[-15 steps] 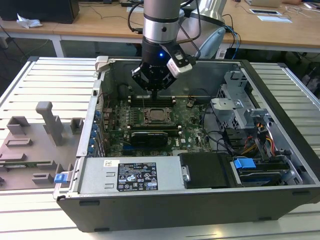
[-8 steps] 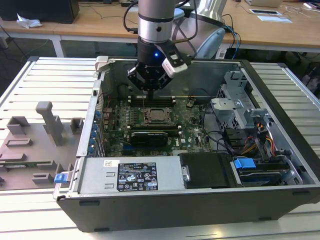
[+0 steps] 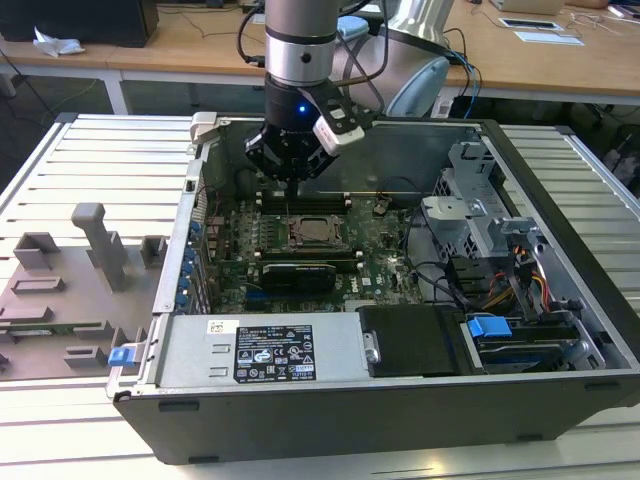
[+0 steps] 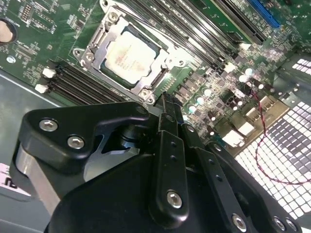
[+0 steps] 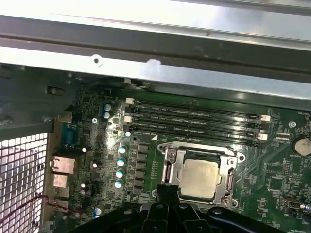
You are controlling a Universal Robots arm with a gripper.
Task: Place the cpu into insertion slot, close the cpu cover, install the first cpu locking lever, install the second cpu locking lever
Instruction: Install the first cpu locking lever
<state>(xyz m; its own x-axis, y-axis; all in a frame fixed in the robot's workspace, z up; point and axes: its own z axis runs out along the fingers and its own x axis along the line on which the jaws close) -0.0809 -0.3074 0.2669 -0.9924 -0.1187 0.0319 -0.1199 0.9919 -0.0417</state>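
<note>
While near the cpu [image 5: 198, 178], claw [image 5: 167, 189] closed, empty.

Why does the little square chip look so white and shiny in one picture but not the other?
In the second wrist view, light bounces off the cpu, washing its metal face pale; in the first wrist view it looks duller, while the case wall glares white.
</note>
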